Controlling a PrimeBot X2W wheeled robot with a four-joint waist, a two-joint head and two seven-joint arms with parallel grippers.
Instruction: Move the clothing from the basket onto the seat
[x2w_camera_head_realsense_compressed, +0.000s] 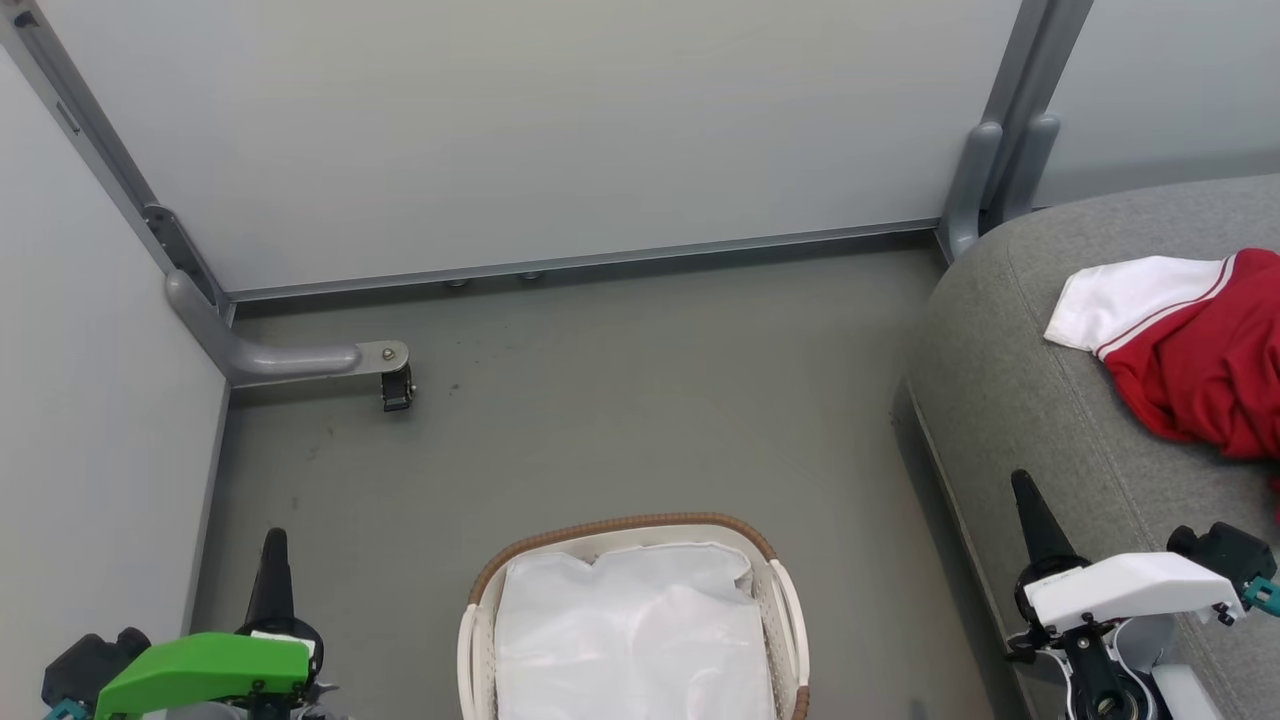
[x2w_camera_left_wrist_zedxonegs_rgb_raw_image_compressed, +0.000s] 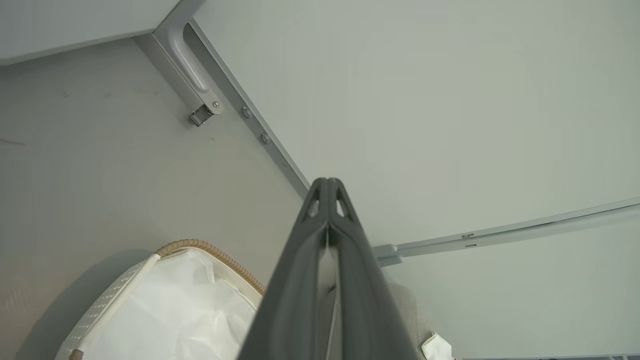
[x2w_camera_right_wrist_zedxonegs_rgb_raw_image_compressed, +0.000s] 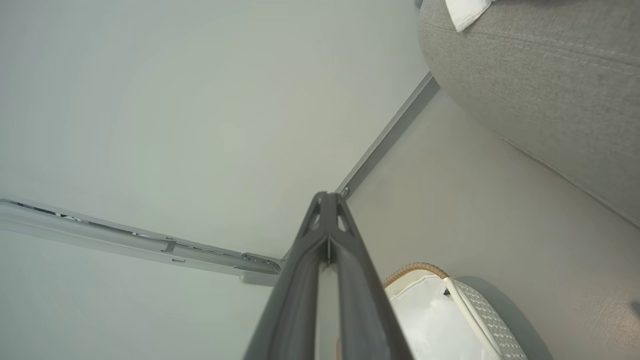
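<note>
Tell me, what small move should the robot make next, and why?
Probably tilt the head down for a last look into the basket. What shows of it holds just the white liner sheet, but its near end is cut off in the head view. The red and white clothing lies on the seat, and the left gripper and right gripper are both shut on nothing.

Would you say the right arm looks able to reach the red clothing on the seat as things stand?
Probably yes: the right gripper hangs beside the seat, the clothing lies just beyond on the cushion, with nothing between. Its jaws are shut, so they must open first.
</note>
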